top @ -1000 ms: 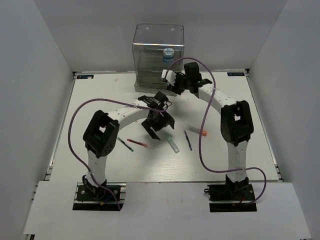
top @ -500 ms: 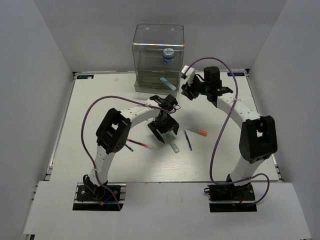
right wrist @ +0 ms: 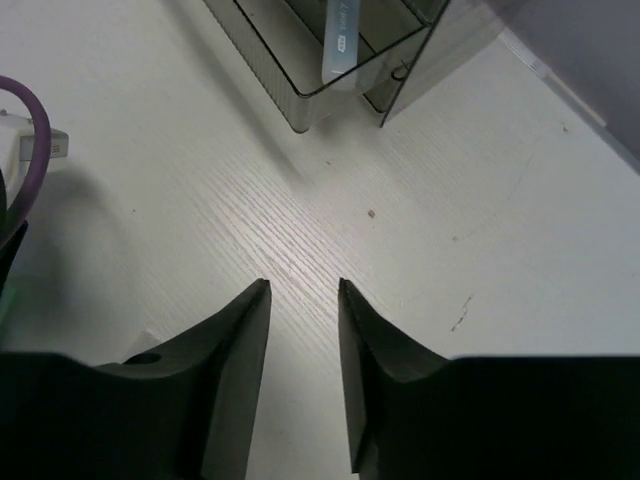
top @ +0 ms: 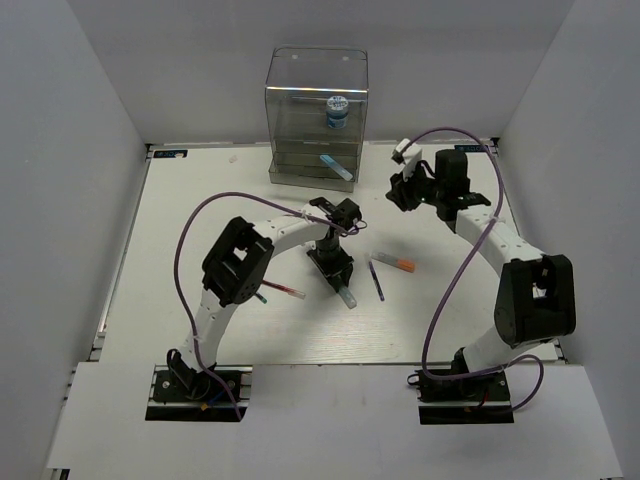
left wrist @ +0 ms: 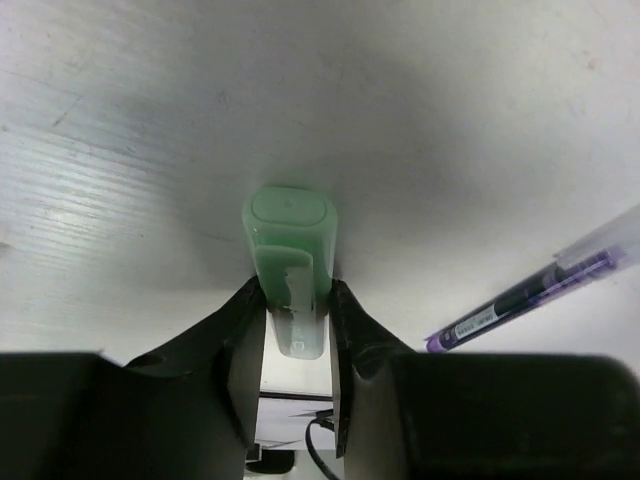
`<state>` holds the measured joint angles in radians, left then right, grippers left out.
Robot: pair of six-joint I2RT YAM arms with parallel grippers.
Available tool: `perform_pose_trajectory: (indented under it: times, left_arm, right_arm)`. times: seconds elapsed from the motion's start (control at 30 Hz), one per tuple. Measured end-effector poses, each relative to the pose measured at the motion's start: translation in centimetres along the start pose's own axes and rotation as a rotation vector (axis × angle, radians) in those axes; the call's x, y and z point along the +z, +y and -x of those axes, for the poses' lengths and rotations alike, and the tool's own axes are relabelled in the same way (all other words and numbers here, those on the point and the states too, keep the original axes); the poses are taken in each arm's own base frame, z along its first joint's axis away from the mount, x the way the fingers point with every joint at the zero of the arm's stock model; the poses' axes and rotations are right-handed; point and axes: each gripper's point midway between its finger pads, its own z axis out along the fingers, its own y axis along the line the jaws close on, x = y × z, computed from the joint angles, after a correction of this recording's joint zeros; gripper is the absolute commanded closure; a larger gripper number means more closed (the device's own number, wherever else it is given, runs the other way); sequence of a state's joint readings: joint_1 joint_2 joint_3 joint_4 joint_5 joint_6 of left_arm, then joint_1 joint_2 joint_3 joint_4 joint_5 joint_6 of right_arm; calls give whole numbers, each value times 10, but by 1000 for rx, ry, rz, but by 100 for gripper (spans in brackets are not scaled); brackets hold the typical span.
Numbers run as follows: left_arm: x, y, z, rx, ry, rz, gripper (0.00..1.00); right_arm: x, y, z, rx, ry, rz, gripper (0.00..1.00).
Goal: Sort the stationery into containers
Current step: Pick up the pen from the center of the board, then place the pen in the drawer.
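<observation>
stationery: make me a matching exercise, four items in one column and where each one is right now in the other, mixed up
Items
1. green marker
2. light blue pen
3. roll
4. orange-capped pen

Places
A. high up inside the cabinet
B. lying free on the table, to the right of the left end effector
C. gripped by the left end effector
D. lying in a low level of the cabinet

Pairs: 1-C, 2-D, 3-A, 4-B
</observation>
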<state>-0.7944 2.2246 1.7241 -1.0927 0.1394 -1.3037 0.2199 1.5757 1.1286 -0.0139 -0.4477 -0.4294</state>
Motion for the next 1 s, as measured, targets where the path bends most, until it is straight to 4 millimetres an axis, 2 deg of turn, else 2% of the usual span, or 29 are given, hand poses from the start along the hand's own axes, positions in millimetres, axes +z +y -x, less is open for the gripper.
perform_pose_trajectory:
  times: [0.17,0.27,0.37,0.4,0.5,0.57,0.67,0.73,0.8,0.97,1.0]
  left_arm:
    - [-8,-6,13,-1,-61,-79,99]
    - [-25,-26,34,-16,-137,-178,99]
    - [-60,-59,72,-69,-219,-319,99]
    - [-74,-70,86,-91,-247,-370,99]
    - [-128,-98,131,-166,-333,-526,99]
    - [-166,-116,161,-216,-391,-643,99]
    - [-206,-124,203,-308,-458,-769,99]
    - [-214,-123,224,-366,-476,-806,98]
    - [-211,-121,243,-423,-481,-822,97]
    - [-180,-120,273,-521,-470,-805,90]
    - [-171,-120,279,-535,-473,-796,86]
  right_arm:
    - [-12,-6,-12,29,2,-8,84]
    - [-15,-1,-31,21,43,18,83]
    - [-17,13,-57,4,99,69,64]
    - [-18,18,-65,5,117,86,61]
    - [-27,36,-87,-13,160,133,56]
    - [-32,44,-94,-29,174,152,56]
    - [-39,49,-96,-48,170,165,54]
    - [-41,51,-94,-62,162,167,53]
    - [-43,51,-93,-68,156,167,50]
    - [-44,52,-92,-78,148,172,44]
    - [-44,52,-91,-82,146,174,44]
